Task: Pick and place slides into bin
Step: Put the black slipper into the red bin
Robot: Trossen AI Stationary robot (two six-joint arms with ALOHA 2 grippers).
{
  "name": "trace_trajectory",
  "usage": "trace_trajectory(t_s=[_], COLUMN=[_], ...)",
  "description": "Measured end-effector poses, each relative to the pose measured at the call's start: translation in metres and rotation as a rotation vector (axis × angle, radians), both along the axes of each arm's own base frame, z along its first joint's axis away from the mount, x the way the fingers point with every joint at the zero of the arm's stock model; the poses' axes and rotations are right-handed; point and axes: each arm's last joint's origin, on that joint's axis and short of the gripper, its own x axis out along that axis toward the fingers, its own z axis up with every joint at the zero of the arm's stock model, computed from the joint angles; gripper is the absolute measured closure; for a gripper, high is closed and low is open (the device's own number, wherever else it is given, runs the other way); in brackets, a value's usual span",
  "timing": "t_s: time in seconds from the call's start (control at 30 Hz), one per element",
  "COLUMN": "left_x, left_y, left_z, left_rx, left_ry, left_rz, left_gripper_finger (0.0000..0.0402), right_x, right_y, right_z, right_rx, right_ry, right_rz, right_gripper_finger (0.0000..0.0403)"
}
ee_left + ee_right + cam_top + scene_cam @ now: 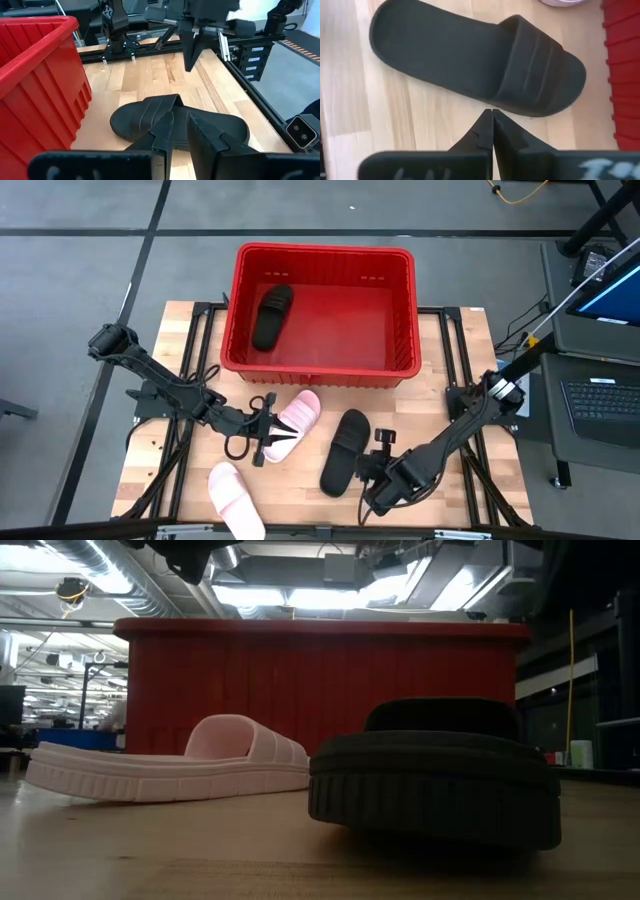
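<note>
A black slide [272, 315] lies inside the red bin [325, 250] at its left side. A second black slide [345, 450] lies sole down on the table in front of the bin; it also shows in the right wrist view [470, 60]. One pink slide [297, 420] lies to its left, and another [237, 498] lies near the front edge. My left gripper [272, 436] hovers over the first pink slide's near end with a narrow gap between its fingers [180, 116]. My right gripper [368, 478] is shut and empty [492, 111], above the table beside the black slide's right side.
The bin stands at the table's far edge, its ribbed wall [35, 75] close to the slides. Bare wood lies at the front right of the table [470, 490]. Metal frame rails run along both table sides [200, 340].
</note>
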Motion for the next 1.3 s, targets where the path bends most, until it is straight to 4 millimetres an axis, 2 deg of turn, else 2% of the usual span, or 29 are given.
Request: trace_trajectory(t_s=[0.37,0.53,0.67,1.0,1.13,1.3], left_x=[0.0,-0.0005,-0.0006,-0.0008,-0.001,-0.0011], left_y=[-0.0001,-0.0013,-0.0018,-0.0016,-0.0015,-0.0014], left_z=[-0.0003,-0.0014,-0.0015,-0.0025,-0.0029,-0.0034], left_rx=[0.0,0.022,0.029,0.027,0.029,0.032], left_ry=[0.002,0.015,0.017,0.028,0.032,0.036], left_rz=[-0.003,-0.056,-0.078,-0.075,-0.075,-0.074], left_gripper_finger=[0.0352,0.0354,0.0356,0.0356,0.0357,0.0354], right_x=[0.0046,0.0055,0.0056,0.0066,0.0065,0.0065], right_y=[0.0051,0.006,0.0059,0.0059,0.0059,0.0058], right_z=[-0.0038,-0.0036,-0.0036,-0.0033,-0.0034,-0.0035], right_rx=[0.018,0.044,0.071,0.113,0.127,0.135], right_ry=[-0.007,-0.026,-0.042,-0.098,-0.106,-0.11], right_rz=[0.008,-0.032,-0.098,-0.232,-0.265,-0.284], right_gripper_finger=[0.0394,0.0389,0.0354,0.0227,0.0203,0.0199])
